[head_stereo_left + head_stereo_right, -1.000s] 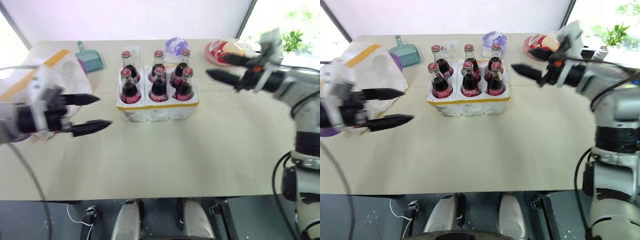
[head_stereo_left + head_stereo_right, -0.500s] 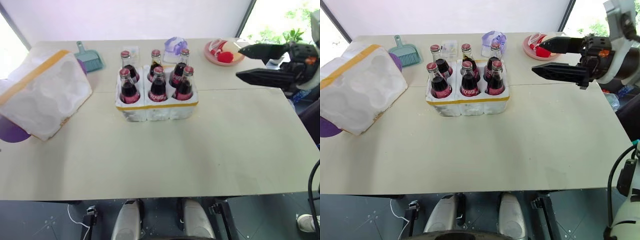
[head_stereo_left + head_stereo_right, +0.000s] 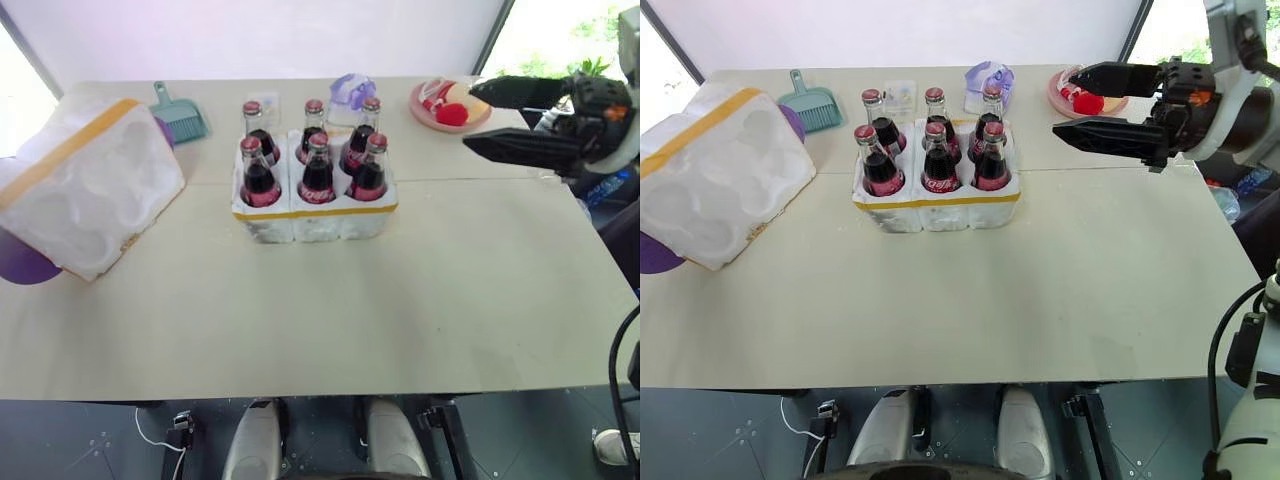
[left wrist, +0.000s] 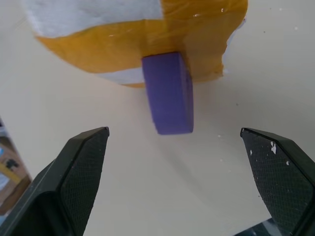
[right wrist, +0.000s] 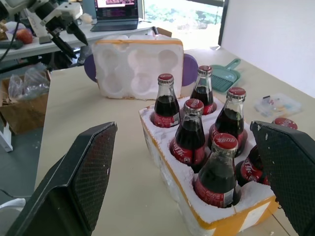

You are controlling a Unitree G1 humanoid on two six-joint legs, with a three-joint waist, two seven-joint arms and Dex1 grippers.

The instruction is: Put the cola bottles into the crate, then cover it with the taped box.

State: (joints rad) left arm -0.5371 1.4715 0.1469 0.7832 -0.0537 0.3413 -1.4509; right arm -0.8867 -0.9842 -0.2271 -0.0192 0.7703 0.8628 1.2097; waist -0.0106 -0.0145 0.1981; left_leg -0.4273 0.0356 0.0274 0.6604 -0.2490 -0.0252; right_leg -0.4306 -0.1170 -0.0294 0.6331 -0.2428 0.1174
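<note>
- My right gripper [image 3: 1092, 102] hangs above the table's [image 3: 400, 300] far right, fingers spread wide, empty, pointing toward the bottles.
- My left gripper [image 4: 182, 172] also stands wide and empty, facing a purple handle sticking out from the taped box [image 3: 85, 185].
- All six cola bottles [image 3: 316, 160] sit in the crate [image 3: 315, 218] at mid-table.
- The taped box lies tilted at the table's left edge, wells exposed, well apart from the crate.
- I note a teal dustpan [image 3: 178, 117] and a pink plate [image 3: 445, 105] along the far side.

Bottles [image 3: 317, 170]: glossy glass, red caps. Tray [image 3: 315, 218]: rough white foam, yellow tape. Box [image 3: 85, 185]: matt white foam, glossy tape. Bench [image 3: 330, 310]: smooth, matt beige.
</note>
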